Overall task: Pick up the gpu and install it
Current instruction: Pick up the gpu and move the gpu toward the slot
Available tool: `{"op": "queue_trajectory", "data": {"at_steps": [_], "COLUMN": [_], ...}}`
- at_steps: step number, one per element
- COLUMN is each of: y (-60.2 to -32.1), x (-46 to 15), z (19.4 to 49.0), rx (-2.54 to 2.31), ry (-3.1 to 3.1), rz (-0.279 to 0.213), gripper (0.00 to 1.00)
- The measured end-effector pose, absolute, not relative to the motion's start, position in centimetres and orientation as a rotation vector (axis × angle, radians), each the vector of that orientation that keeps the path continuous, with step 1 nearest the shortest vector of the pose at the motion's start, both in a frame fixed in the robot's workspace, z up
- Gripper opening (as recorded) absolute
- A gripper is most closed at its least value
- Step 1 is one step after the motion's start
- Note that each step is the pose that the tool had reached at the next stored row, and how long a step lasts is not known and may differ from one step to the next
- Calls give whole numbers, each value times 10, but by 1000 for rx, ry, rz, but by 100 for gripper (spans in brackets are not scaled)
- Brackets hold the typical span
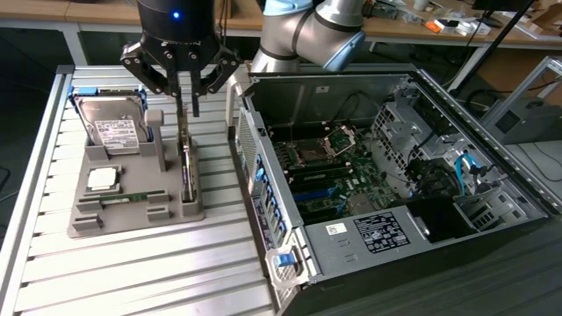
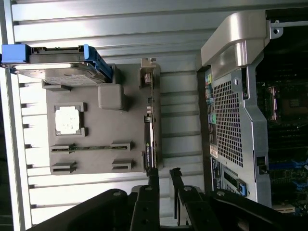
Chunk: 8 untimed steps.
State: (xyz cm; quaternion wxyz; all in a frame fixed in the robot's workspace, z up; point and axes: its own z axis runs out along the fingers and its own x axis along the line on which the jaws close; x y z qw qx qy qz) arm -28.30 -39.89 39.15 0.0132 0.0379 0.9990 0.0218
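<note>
On the counter (image 1: pixel 131 276), a grey tray (image 1: pixel 131 220) holds a hard drive (image 1: pixel 110 125), then the gpu (image 1: pixel 187 168) (standing on edge in its slot). Just above it hangs the pincer (image 1: pixel 187 105), slightly parted, grasping nothing. The open case (image 1: pixel 351 257) lies at the exterior view's right.

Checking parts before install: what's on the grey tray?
The gpu on edge, a hard drive propped up, a processor chip flat and a RAM stick on edge. Its lower edge is hidden in the tray.
</note>
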Motion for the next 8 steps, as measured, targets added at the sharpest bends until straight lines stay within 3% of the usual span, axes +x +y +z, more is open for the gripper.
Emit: {"op": "queue_trajectory", "data": {"at_steps": [2, 7, 8], "y": [-399, -399, -399], "x": [-283, -283, -283], "z": [392, 392, 391], "rx": [118, 118, 118], "ry": [3112, 3112, 3112], "rz": [68, 68, 68], "gripper": [30, 60, 60]}}
